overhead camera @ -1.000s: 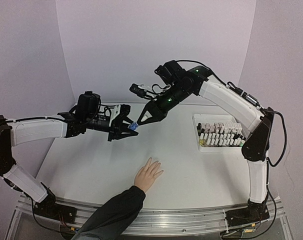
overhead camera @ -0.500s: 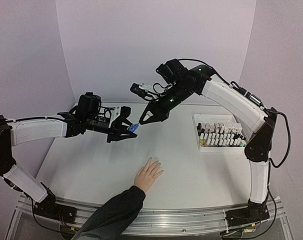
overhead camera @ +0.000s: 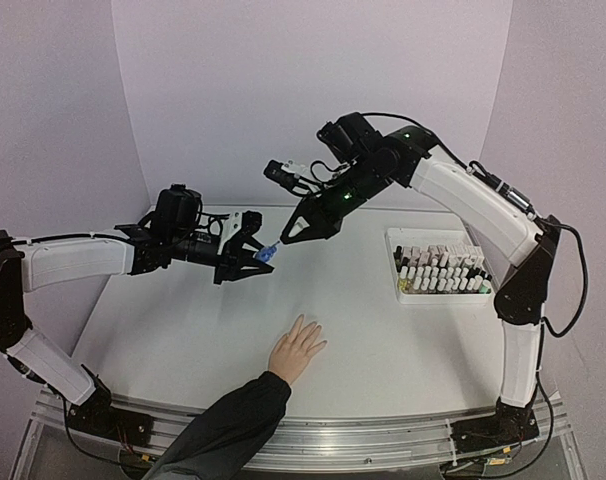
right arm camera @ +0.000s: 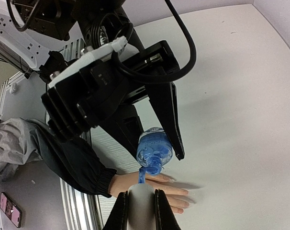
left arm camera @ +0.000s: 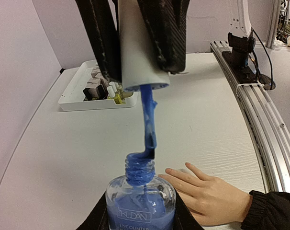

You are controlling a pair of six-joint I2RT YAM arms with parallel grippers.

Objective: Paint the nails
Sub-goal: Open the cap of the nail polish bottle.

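Observation:
A light-skinned hand [overhead camera: 296, 349] in a dark sleeve lies flat on the white table, its nails [left arm camera: 169, 170] bare and pinkish. Above and behind it, my left gripper [overhead camera: 258, 255] is shut on an open bottle of blue polish [left arm camera: 140, 203]. My right gripper [right arm camera: 141, 201] is shut on the pale cap [left arm camera: 138, 48] of the brush. The blue-coated brush [left arm camera: 148, 120] hangs from the cap, its bent tip resting on the rim of the bottle's neck. In the right wrist view the bottle [right arm camera: 154, 146] sits between the left gripper's black fingers [right arm camera: 169, 120], above the hand [right arm camera: 167, 189].
A white tray [overhead camera: 438, 268] with several small polish bottles stands at the right of the table. An aluminium rail [left arm camera: 260, 124] runs along the near edge, where the arm bases are bolted. The dark sleeve crosses that edge.
My right gripper has risen slightly and shifted right, drawing the brush up to the bottle's mouth. The left arm and the hand have stayed still.

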